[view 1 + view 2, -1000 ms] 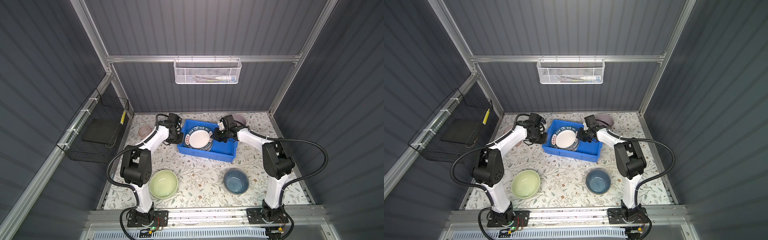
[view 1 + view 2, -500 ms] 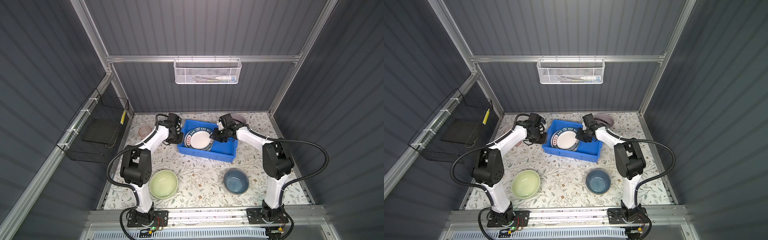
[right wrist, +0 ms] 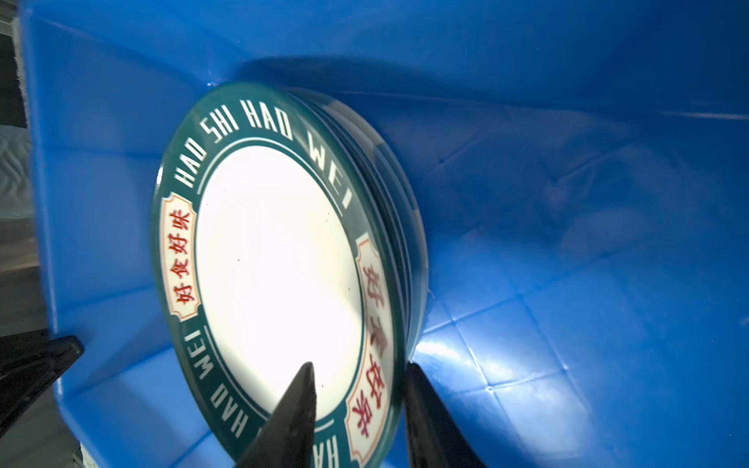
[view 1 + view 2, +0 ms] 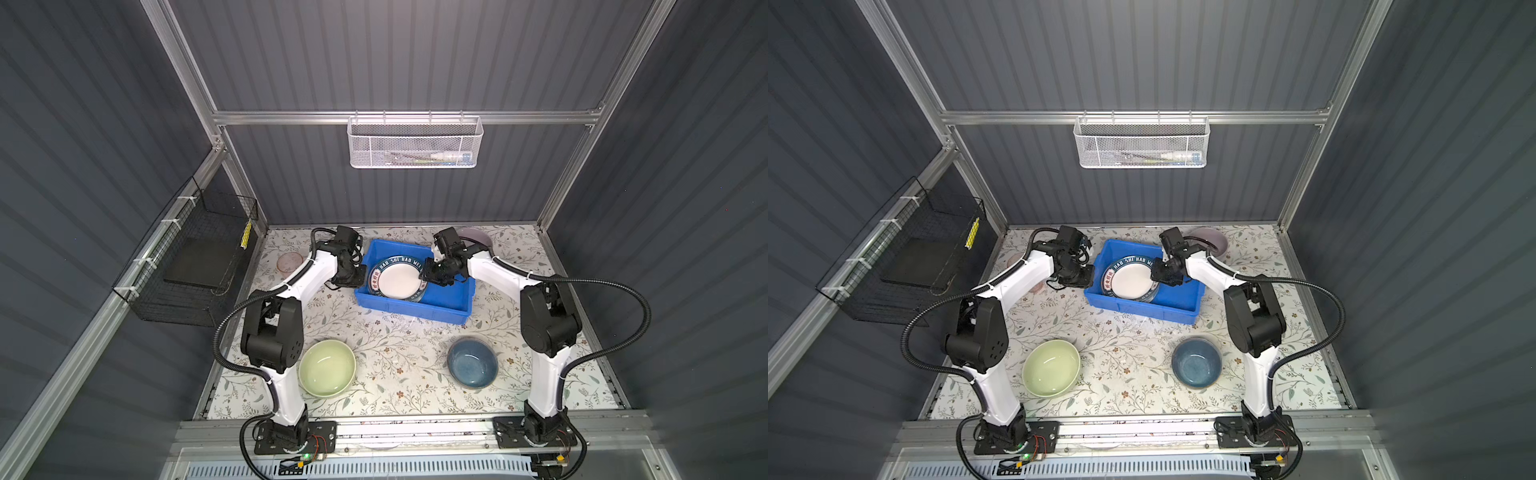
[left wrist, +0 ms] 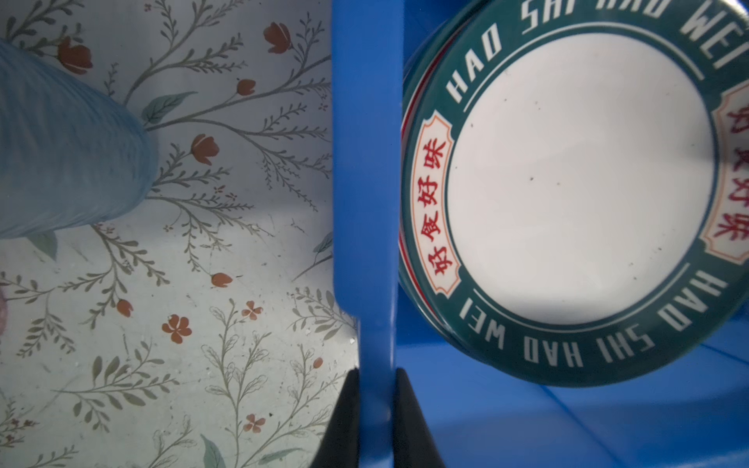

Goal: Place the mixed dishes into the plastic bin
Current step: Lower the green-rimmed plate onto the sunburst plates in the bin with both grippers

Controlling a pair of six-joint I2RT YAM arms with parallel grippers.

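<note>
Plate [image 4: 397, 279] face-up in bin [image 4: 415, 312]; left hand [image 5: 375, 377] pinches bin wall, right hand [image 3: 358, 366] apparently spread.

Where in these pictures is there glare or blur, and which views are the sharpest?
Right wrist view: glare washes out the white centre of the lettered plate, and the fingers of the right gripper are dark and soft. Left wrist view: the blue tumbler is blurred, the plate's letters clear. Both top views: even light, the plastic bin sharp.
</note>
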